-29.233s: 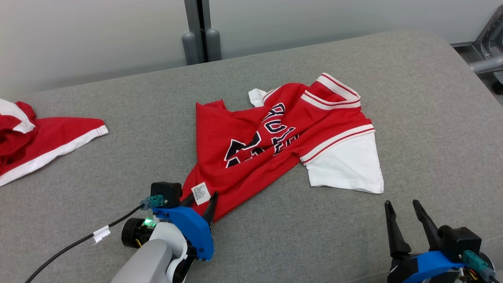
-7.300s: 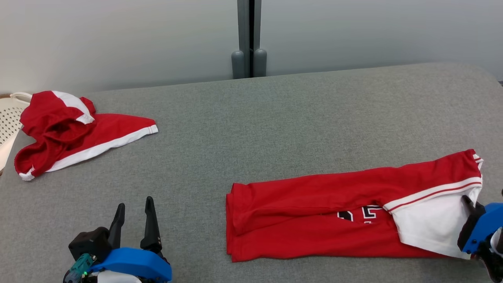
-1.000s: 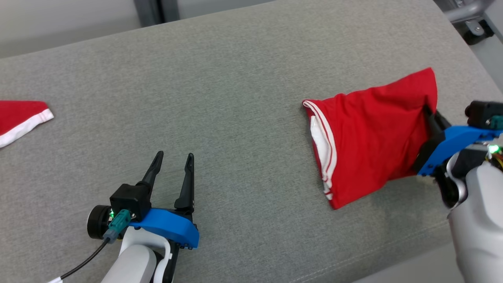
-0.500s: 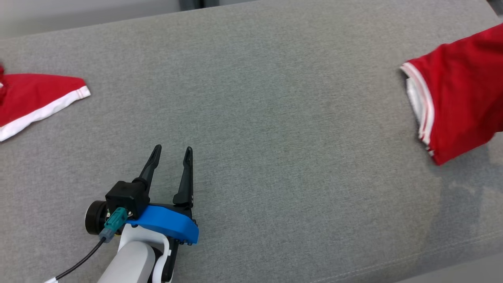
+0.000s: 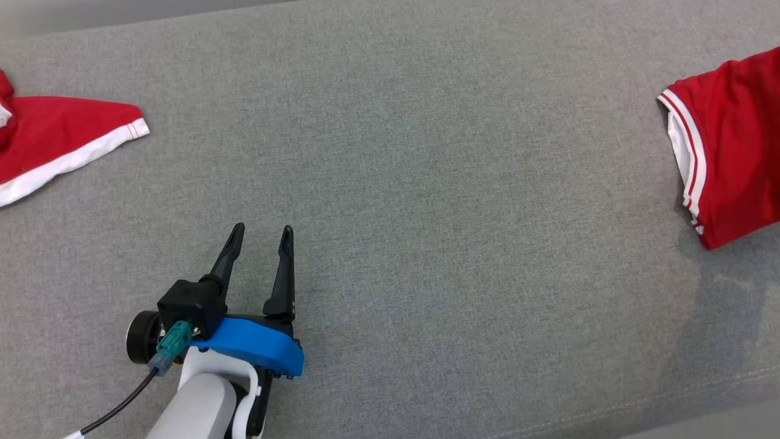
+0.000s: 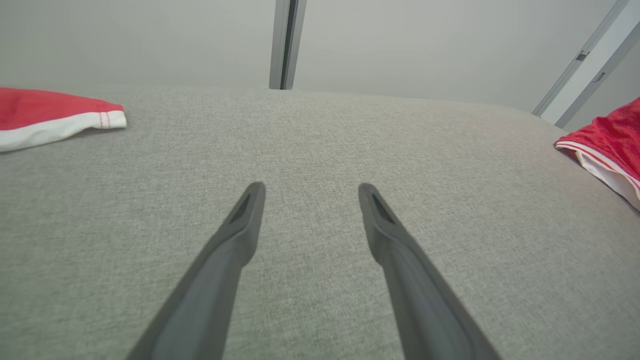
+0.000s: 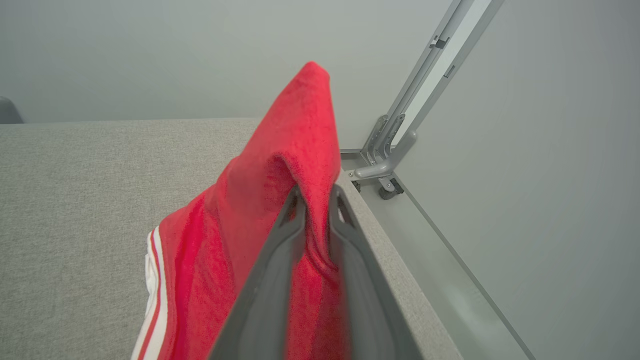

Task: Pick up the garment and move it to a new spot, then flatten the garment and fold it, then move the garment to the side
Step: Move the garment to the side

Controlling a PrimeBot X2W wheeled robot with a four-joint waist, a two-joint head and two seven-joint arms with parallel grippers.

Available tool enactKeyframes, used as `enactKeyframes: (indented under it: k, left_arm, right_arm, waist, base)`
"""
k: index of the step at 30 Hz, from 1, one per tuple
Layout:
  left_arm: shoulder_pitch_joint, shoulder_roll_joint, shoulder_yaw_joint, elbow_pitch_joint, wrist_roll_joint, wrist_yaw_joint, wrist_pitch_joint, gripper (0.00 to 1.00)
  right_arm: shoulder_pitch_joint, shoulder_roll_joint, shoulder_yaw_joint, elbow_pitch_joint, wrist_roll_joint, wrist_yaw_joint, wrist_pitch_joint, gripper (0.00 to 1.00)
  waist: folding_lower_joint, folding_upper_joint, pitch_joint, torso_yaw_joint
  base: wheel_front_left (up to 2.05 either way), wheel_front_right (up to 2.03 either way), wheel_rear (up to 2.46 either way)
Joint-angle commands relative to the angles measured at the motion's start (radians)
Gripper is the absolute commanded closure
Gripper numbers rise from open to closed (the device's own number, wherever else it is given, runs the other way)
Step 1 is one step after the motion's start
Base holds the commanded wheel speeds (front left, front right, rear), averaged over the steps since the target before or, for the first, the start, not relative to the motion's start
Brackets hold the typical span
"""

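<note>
The garment (image 5: 731, 152) is a folded red shirt with white striped trim, lying at the far right of the grey padded table (image 5: 426, 183). It also shows at the right edge of the left wrist view (image 6: 607, 145). In the right wrist view my right gripper (image 7: 317, 195) pinches a raised fold of the garment (image 7: 240, 240) between nearly closed fingers, close to the table's right edge. My left gripper (image 5: 262, 230) rests open on bare grey cloth at the lower left, nothing between its fingers (image 6: 311, 189).
A second red garment with a white hem (image 5: 55, 134) lies at the far left (image 6: 50, 112). The table's right edge (image 7: 380, 240) drops to a grey floor with a metal frame and caster (image 7: 387, 165). The table's front edge runs along the lower right.
The head camera has shifted. The garment has slid further right, towards the table's right edge, with the right gripper on it. The left gripper has moved a little and opened wider.
</note>
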State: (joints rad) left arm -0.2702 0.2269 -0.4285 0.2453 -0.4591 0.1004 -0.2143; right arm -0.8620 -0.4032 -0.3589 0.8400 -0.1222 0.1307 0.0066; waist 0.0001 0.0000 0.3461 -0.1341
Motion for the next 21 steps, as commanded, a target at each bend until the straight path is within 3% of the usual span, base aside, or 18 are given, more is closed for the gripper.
enactKeyframes:
  k: [1, 11, 21]
  left_arm:
    - [-0.016, 0.006, 0.0, -0.004, -0.003, 0.003, -0.001, 0.0]
    - [-0.013, 0.007, -0.009, 0.005, -0.009, 0.005, -0.001, 0.0]
    - [0.009, -0.022, 0.006, 0.046, -0.038, -0.007, -0.029, 0.0]
  right_arm:
    - [-0.005, 0.013, -0.01, 0.007, -0.017, 0.0, -0.016, 0.0]
    - [0.004, 0.047, -0.013, 0.048, -0.078, 0.0, -0.066, 0.0]
    - [0.059, 0.107, 0.107, 0.058, -0.058, 0.0, -0.157, 0.0]
  waist:
    - [-0.0001, 0.0, 0.0, -0.002]
    - [-0.0001, 0.0, -0.019, -0.003]
    - [-0.0001, 0.0, -0.116, 0.023]
  base:
    - [0.0, 0.0, 0.0]
    - [0.0, 0.0, 0.0]
    - [0.0, 0.0, 0.0]
